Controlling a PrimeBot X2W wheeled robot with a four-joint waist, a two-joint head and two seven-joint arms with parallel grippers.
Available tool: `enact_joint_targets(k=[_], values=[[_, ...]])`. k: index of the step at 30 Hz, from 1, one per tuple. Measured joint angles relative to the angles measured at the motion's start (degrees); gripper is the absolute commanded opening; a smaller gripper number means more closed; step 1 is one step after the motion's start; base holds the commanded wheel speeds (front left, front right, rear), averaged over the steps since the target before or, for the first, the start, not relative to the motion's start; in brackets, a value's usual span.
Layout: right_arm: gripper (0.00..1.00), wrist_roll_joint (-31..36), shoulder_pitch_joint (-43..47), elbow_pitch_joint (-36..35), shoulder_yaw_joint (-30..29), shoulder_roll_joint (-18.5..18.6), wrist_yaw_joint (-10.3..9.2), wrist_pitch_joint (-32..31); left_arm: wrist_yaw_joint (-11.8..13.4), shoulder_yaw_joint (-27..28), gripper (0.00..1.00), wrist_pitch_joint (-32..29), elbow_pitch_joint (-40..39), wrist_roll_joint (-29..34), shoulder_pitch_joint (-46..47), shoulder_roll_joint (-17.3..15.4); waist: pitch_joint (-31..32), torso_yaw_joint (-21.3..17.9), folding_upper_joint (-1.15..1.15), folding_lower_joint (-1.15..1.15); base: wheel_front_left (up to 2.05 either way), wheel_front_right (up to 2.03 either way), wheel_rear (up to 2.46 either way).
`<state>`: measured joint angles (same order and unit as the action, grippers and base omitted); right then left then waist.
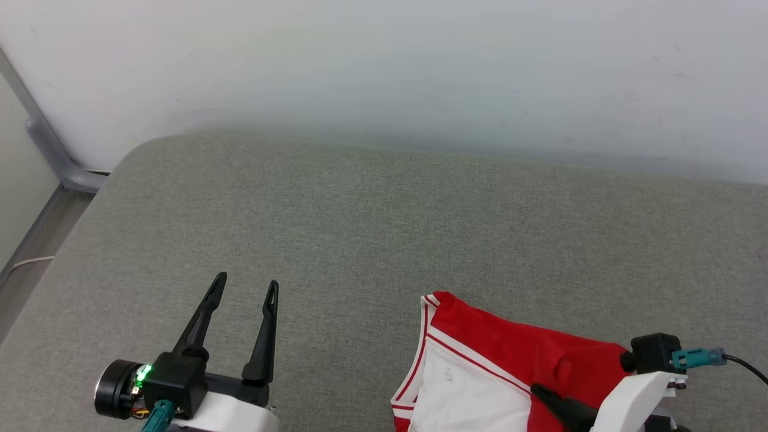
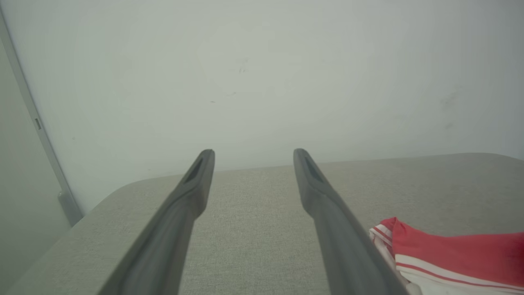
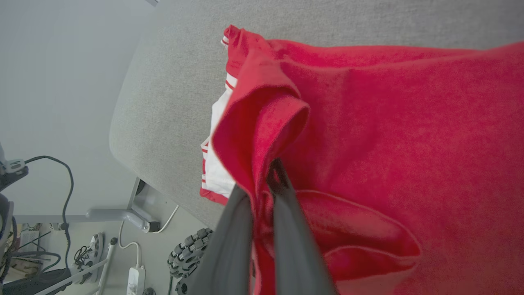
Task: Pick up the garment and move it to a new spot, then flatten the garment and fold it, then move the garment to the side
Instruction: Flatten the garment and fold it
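Observation:
The garment (image 1: 516, 360), a red jersey with white panels and red-and-white striped trim, lies bunched at the lower right of the grey fabric surface (image 1: 372, 228). My right gripper (image 3: 262, 180) is shut on a raised fold of its red cloth, seen close in the right wrist view; one dark finger (image 1: 561, 408) points across the red fabric. My left gripper (image 1: 245, 287) stands open at the lower left, well left of the garment, nothing between its fingers. In the left wrist view the garment (image 2: 450, 256) shows at the lower right, beside the left gripper (image 2: 254, 157).
A white wall (image 1: 384, 66) runs behind the grey surface, whose rounded corner is at the far left. A grey metal rail (image 1: 48, 144) stands left of it. In the right wrist view, cables and a power strip (image 3: 133, 280) lie on the floor below the surface's edge.

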<state>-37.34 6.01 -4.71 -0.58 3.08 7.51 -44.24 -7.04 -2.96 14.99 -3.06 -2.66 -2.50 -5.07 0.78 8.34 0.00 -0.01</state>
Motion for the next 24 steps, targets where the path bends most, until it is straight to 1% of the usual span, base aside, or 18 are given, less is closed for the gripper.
enact_joint_targets(k=[5,12,16,20,21,22,23,24], values=[[0.0,-5.25,-2.42,5.0,4.04,-0.13,-0.01,6.97,-0.03,0.48,1.0,0.0,-0.08,0.14,0.0,-0.12,-0.09,0.66,0.0,0.0,0.0,0.0,0.0],[0.0,-10.33,-7.44,12.19,10.95,-0.16,-0.01,15.03,-0.22,0.6,1.0,0.0,-0.08,0.16,0.13,-0.26,-0.95,1.52,0.0,0.0,0.0,0.0,0.0],[0.0,-11.23,-10.43,16.99,14.03,-0.18,-0.01,18.55,-0.3,0.53,1.0,0.0,0.05,0.29,0.35,-0.3,-1.25,2.21,0.0,0.01,0.0,0.0,0.0],[0.0,-10.35,-12.94,22.74,15.15,-0.18,-0.01,20.39,-0.3,0.44,1.0,0.0,0.26,0.34,0.4,-0.3,-1.25,2.85,0.0,0.01,0.0,0.0,0.0],[0.13,-9.93,-13.39,24.02,15.27,-0.18,-0.01,20.95,-0.3,0.43,1.0,0.0,0.32,0.34,0.4,-0.3,-1.23,2.99,0.0,0.01,0.0,0.0,0.0],[0.51,-9.76,-13.83,25.27,15.35,-0.18,-0.01,21.6,-0.31,0.47,1.0,0.0,0.37,0.34,0.39,-0.31,-1.21,3.1,0.0,0.01,0.0,0.0,0.0],[1.0,-9.47,-14.35,26.31,15.61,-0.16,-0.01,22.08,-0.31,0.51,1.0,0.0,0.45,0.34,0.39,-0.32,-1.16,3.19,0.0,0.01,0.0,0.0,0.0],[1.0,-9.58,-14.81,27.14,15.83,-0.16,-0.01,22.48,-0.31,0.52,1.0,0.0,0.56,0.34,0.38,-0.32,-1.08,3.26,0.0,0.01,0.0,0.0,0.0]])
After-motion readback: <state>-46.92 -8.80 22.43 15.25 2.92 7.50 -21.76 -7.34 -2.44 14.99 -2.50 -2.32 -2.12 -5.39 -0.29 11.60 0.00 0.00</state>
